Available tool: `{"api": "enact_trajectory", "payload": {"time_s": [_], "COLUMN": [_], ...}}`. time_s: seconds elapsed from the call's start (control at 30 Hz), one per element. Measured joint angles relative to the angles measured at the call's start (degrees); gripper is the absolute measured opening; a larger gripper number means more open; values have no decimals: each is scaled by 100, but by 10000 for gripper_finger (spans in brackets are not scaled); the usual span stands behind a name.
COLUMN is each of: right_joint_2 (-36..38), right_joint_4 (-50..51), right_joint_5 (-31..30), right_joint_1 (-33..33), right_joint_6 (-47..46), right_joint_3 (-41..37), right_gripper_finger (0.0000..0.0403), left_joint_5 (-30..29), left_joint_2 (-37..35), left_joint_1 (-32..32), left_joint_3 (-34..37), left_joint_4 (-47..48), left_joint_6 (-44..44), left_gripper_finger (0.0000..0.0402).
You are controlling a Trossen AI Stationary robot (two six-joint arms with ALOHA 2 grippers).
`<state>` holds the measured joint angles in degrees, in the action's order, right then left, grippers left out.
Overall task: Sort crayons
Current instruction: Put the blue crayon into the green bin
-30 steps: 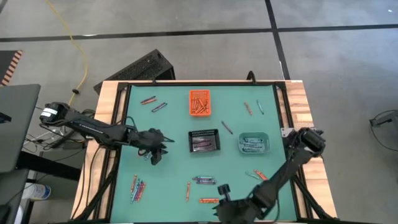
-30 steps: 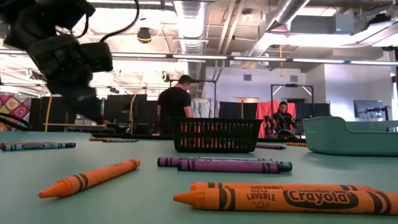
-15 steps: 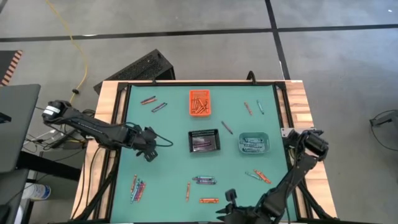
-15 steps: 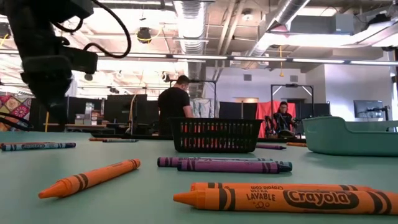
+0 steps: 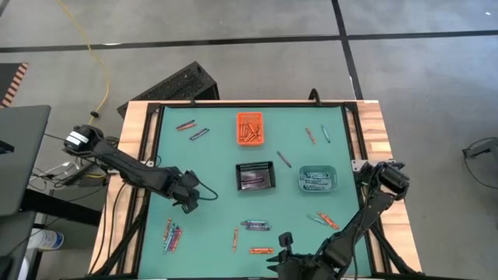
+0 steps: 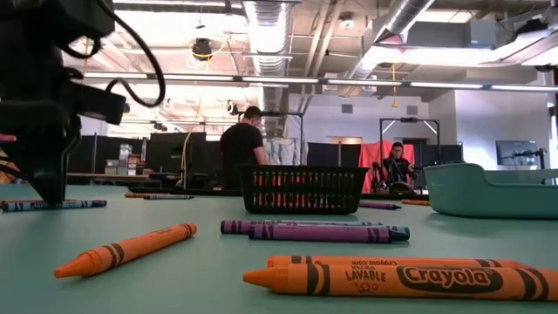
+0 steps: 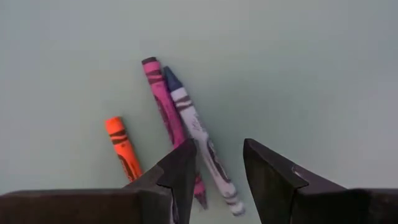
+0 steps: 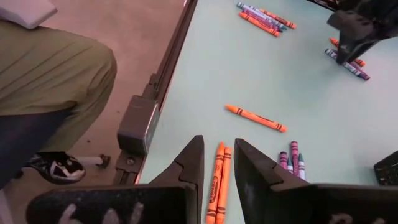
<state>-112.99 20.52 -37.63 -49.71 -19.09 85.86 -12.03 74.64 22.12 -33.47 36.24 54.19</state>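
Crayons lie scattered on the green table top (image 5: 210,163). A group of orange, pink and blue crayons (image 5: 170,233) lies near the front left; another such group shows in the left wrist view (image 7: 180,124). My left gripper (image 5: 187,201) (image 7: 217,149) is open just beyond the front left group, low over the table, touching nothing. My right gripper (image 5: 283,243) (image 8: 217,155) is open near the front edge, over two orange crayons (image 8: 217,180) (image 5: 261,250) that lie side by side. More crayons lie in the orange bin (image 5: 249,128), the black mesh bin (image 5: 255,176) and the teal bin (image 5: 317,179).
Loose crayons lie at the far left (image 5: 193,129), far right (image 5: 317,134), beside the mesh bin (image 5: 284,159), at the front middle (image 5: 255,225) (image 5: 236,237) and front right (image 5: 323,220). A person's leg and shoe (image 8: 56,93) show beside the table's edge (image 8: 168,68).
My left gripper has moved toward the table's near edge and down, from beside the mesh bin toward the crayon group at the front left. No crayon has moved.
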Motion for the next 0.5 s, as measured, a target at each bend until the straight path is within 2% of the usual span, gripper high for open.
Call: {"api": "enact_trajectory", "payload": {"time_s": [0.2,0.5], "right_joint_2": [2,2], "right_joint_4": [-3,10], "right_joint_5": [9,11], "right_joint_1": [39,42], "right_joint_6": [-1,0], "right_joint_3": [0,0], "right_gripper_finger": [82,82], "left_joint_5": [-132,-26], "left_joint_2": [384,428], "left_joint_1": [5,1], "left_joint_3": [-26,-17], "left_joint_4": [-20,-21], "left_joint_6": [-59,-92], "left_gripper_finger": [125,113]}}
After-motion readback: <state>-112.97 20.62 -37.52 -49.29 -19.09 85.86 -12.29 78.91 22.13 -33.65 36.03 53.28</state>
